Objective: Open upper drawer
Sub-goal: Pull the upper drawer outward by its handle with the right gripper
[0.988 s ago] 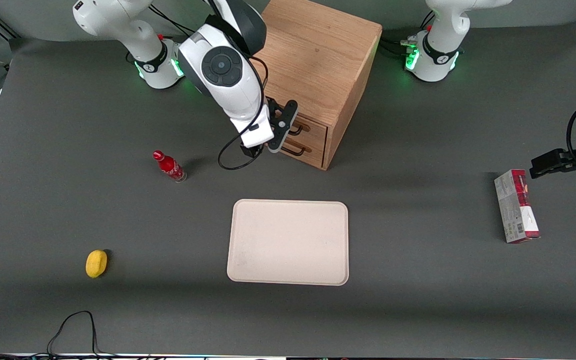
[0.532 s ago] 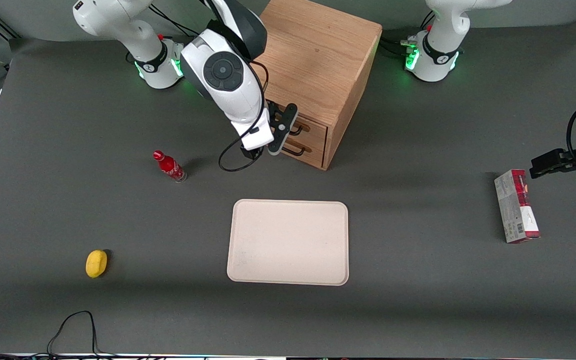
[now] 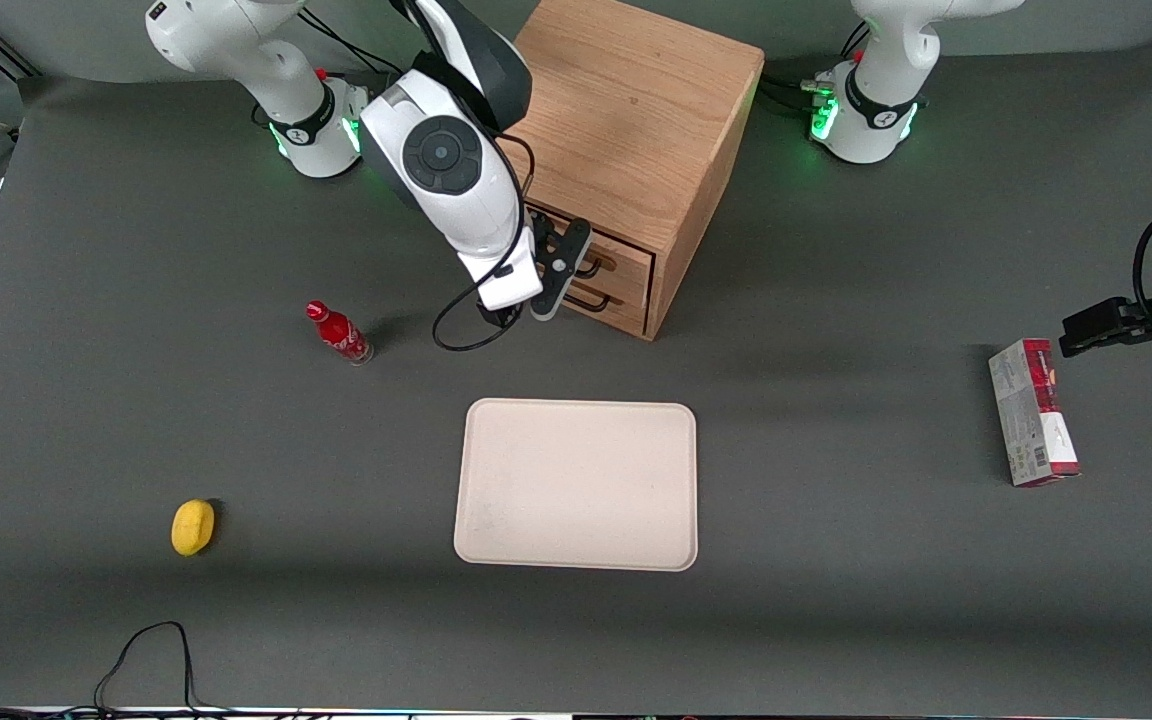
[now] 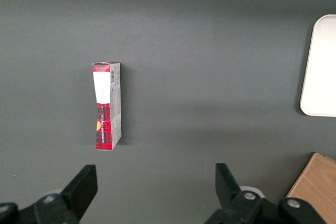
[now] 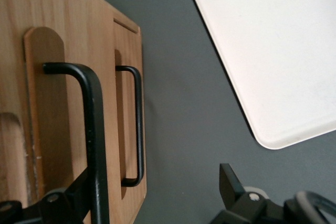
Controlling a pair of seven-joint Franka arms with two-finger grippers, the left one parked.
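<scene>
The wooden cabinet [image 3: 636, 110] stands at the back of the table, the upper drawer slightly open, the lower one shut. The upper drawer [image 3: 628, 256] has a black wire bar handle [image 3: 593, 265]; the identical lower drawer [image 3: 621, 303] sits just below it. My right gripper [image 3: 559, 268] is open, right in front of the drawer fronts at handle height. In the right wrist view the upper drawer's handle [image 5: 90, 119] runs close by, crossing in front of one finger [image 5: 63, 203], with the other finger [image 5: 231, 184] apart over the mat. The lower handle [image 5: 138, 124] shows farther off. The gripper [image 5: 149, 198] holds nothing.
A cream tray [image 3: 576, 485] lies nearer the front camera than the cabinet and shows in the right wrist view [image 5: 273, 51]. A red bottle [image 3: 338, 332] stands beside the working arm. A yellow lemon [image 3: 192, 526] lies near the front. A red-and-grey box [image 3: 1033, 412] lies toward the parked arm's end.
The right arm's wrist has shifted a little toward the working arm's end, and the open gripper has settled slightly lower against the drawer fronts. The upper drawer has moved out slightly.
</scene>
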